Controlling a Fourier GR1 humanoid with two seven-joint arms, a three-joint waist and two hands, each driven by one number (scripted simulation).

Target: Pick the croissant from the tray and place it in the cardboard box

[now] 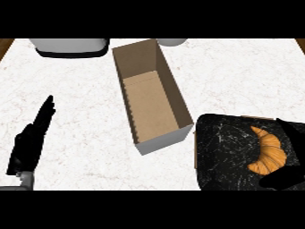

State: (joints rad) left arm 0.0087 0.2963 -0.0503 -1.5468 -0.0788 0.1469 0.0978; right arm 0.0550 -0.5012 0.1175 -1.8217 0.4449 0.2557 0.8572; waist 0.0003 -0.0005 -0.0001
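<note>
While the right hand reaches over the dark marbled tray at the lower right, its fingers and thumb are spread apart around the croissant, one part running down the pastry's right side and another crossing just below its lower end; whether they touch it cannot be told. That croissant lies on the tray's right half, its long axis running roughly up and down the view, one tip pointing toward the far edge and slightly left, the other toward the near edge, the curve bulging right. Just left of the tray stands the open cardboard box, long and narrow, its length angled away across the white counter. Well apart at the lower left, the left hand rests with fingers straight and together.
</note>
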